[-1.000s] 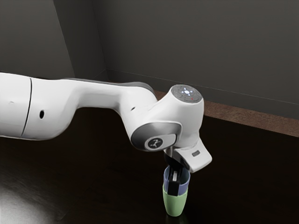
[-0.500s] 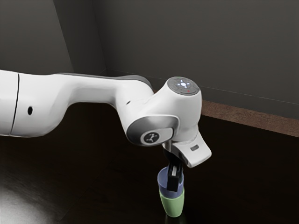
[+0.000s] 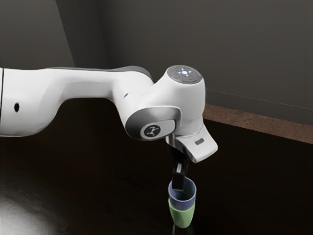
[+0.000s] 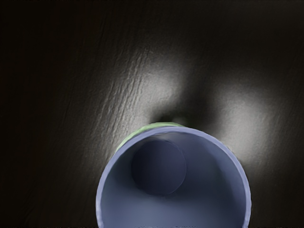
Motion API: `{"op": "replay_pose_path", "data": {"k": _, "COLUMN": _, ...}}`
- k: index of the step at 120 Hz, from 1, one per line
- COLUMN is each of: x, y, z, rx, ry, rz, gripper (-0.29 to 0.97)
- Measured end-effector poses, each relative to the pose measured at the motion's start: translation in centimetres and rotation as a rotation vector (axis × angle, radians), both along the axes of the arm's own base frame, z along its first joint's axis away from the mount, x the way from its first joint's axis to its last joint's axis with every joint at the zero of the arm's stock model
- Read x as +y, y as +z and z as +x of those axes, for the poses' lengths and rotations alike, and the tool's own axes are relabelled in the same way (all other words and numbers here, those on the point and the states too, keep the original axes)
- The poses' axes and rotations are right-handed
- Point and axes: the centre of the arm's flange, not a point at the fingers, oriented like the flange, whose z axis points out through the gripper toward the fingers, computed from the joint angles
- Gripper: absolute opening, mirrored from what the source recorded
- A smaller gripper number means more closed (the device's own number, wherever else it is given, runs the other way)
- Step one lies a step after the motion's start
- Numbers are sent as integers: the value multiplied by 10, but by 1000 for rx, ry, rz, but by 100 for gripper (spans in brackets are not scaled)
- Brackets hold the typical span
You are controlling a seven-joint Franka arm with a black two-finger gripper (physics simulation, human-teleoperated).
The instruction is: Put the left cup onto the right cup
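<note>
Lifted the hand (image 3: 178, 182) since half a second ago, now hovering just at the rim of the blue cup (image 3: 183, 197). Left that cup straightened from its tilt, seated upright inside the green cup (image 3: 182, 216) on the counter (image 3: 254, 186). Cannot tell whether open or gripping. Looks stacked already. Probably only needs pulling straight up, clear of the rim, without dragging anything over.
</note>
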Motion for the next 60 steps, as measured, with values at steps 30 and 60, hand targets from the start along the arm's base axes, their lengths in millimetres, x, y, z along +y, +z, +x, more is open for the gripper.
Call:
{"op": "replay_pose_path", "data": {"k": 30, "x": 19, "y": 18, "z": 15, "rx": -5, "ry": 9, "rz": 0, "gripper": 68}}
{"op": "replay_pose_path", "data": {"k": 60, "x": 59, "y": 45, "z": 39, "rx": -2, "ry": 47, "rz": 2, "gripper": 68}}
